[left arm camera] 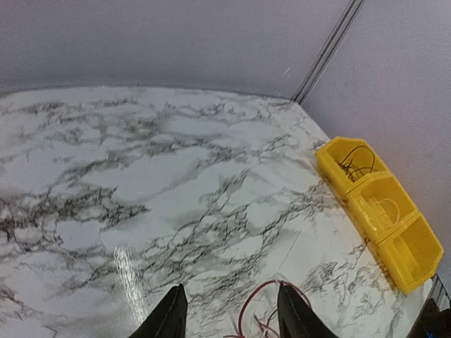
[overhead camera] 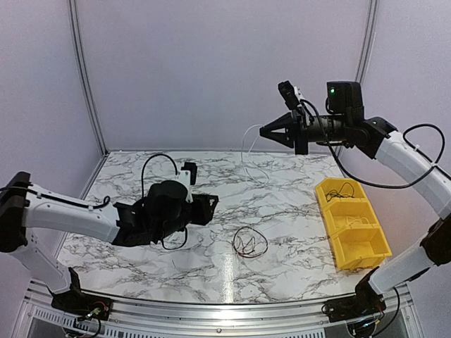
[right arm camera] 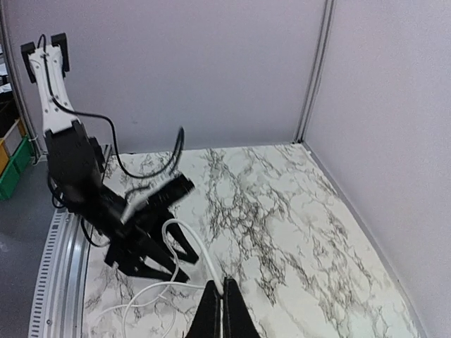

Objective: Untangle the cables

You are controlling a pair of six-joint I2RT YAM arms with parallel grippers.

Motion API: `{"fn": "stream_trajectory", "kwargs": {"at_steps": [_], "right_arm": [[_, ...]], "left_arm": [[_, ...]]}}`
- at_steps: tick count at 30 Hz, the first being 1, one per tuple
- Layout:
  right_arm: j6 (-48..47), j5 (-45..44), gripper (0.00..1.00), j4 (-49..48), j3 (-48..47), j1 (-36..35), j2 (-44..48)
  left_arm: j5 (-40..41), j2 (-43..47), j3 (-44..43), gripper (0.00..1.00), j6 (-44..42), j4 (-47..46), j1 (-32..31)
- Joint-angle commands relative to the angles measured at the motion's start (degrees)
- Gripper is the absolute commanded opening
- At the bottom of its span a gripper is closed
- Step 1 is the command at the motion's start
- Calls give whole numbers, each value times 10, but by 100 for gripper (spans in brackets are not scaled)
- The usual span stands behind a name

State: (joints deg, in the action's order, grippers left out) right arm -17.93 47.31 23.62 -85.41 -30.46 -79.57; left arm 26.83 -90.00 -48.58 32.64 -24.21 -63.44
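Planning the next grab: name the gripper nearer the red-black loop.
Left. The left gripper hovers low beside the loop; the right gripper is high, gripping a white wire.

In your top view, the looped cables (overhead camera: pixel 248 243) lie on the table (overhead camera: pixel 296 267), just toward 5 o'clock of its middle. From them, the left gripper (overhead camera: pixel 211 209) is at 10 o'clock, near but apart. The bin (overhead camera: pixel 349 260) is at 3 o'clock, well apart, by the table's right edge. One bin cable (overhead camera: pixel 342 189) lies in its far compartment. At 12 o'clock the right gripper (overhead camera: pixel 263 130) hangs above the table's far side, with the hanging cable (overhead camera: pixel 244 148) nipped between its fingers and trailing down beneath it.
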Motion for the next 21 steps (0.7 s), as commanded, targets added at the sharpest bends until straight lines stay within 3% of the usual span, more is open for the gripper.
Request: {"fn": "stream_trajectory", "kwargs": {"at_steps": [1, 3, 9, 15, 21], "right_arm": [[-28, -39, 0, 20, 29, 33, 42], [-57, -66, 0, 51, 47, 52, 53], [-119, -146, 0, 108, 112, 130, 98], [-211, -238, 0, 204, 152, 223, 134], [-322, -313, 0, 286, 150, 329, 130]], "left_arm": [[-2, 65, -80, 50, -80, 175, 5], [-7, 69, -140, 54, -111, 233, 15], [-43, 10, -222, 56, -178, 255, 61], [-173, 6, -157, 56, -105, 215, 122], [-194, 4, -118, 56, -50, 195, 123]]}}
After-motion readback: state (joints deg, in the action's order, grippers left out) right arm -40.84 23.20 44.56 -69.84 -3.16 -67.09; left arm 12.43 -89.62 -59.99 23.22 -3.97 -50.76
